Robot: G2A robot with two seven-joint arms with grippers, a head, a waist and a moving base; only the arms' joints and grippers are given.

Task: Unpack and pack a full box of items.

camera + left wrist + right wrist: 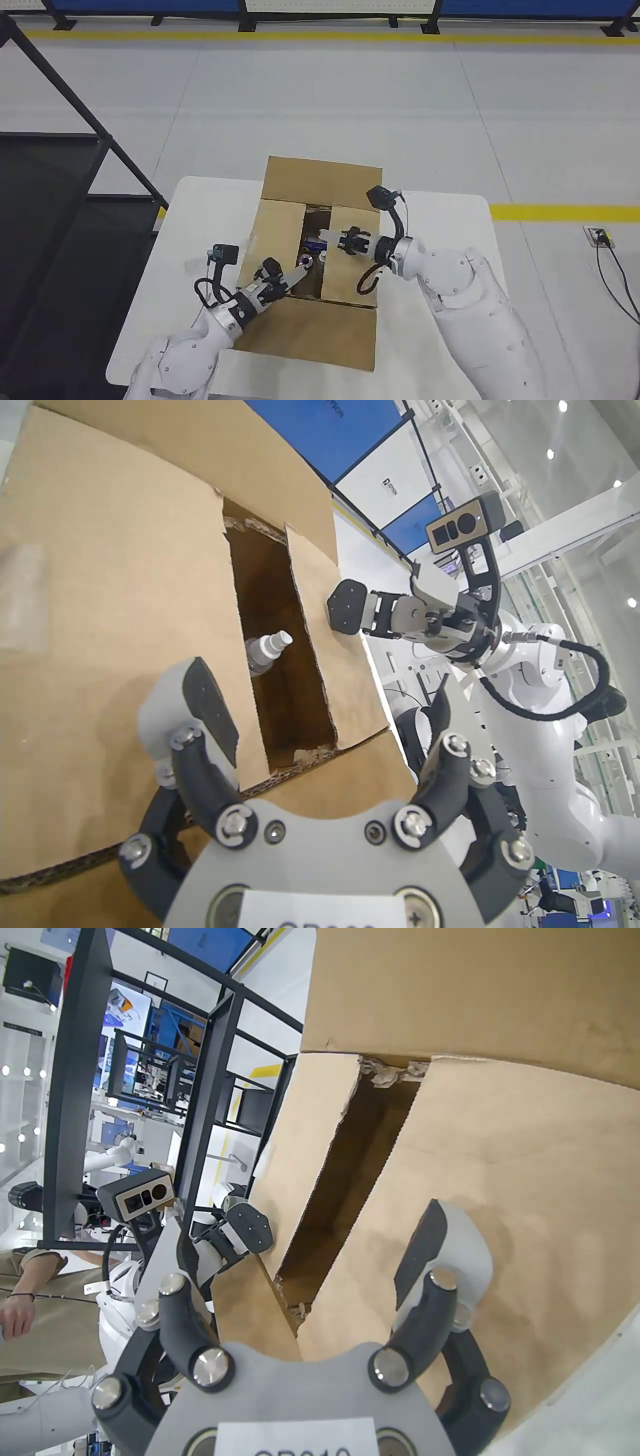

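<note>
Nearest the robot, the near flap (315, 335) of the cardboard box (262, 262) lies folded out flat toward 6 o'clock, out of the way of the opening. Just beyond it, at about 7 o'clock of the opening, the left gripper (285, 270) sits over the left inner flap (275, 235) with its jaws spread wide and nothing between them. One pad is low over the cardboard and the other is out past the flap's edge, a pose that looks set for catching that edge rather than for picking up an item. Across the gap, at about 3 o'clock, the right gripper (347, 240) is likewise wide and empty. From the left wrist view its pad seems to rest against the right inner flap (352, 275), though contact cannot be confirmed. The two inner flaps lean in over the opening and leave only a narrow dark slot between them. Down in that slot a clear spray bottle (265, 650) with a white nozzle stands upright among the contents, so the goods are not yet unpacked. The likely reason for both poses is to swing these flaps outward and widen the access. Farther off, at 12 o'clock, the far flap (322, 180) stands folded back. The box sits near the middle of the white bench (440, 220).
</note>
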